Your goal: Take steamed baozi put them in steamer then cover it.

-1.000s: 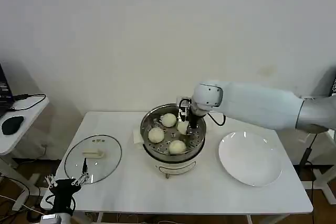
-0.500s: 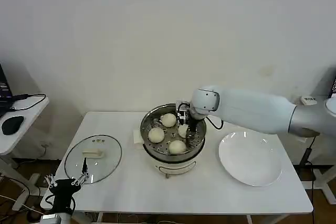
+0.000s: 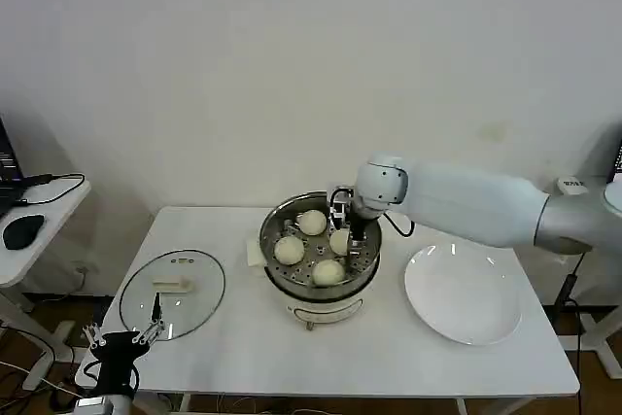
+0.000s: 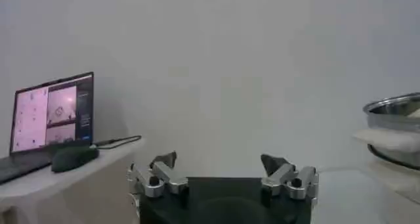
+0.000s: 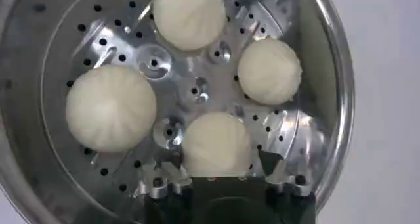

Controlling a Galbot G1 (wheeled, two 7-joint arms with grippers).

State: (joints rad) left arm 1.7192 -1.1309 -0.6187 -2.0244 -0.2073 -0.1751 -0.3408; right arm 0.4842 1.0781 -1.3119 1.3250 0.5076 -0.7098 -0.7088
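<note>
Stainless-steel steamer holds all four baozi; the right gripper, fingers spread apart around the last one, could drag it on lifting if dough clings, while the cover waits on the table.

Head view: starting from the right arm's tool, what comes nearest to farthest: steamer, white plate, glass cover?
1. Steamer: the right tool is inside it, table centre.
2. White plate: on the robot's right.
3. Cover: far left, flat on the table.
</note>
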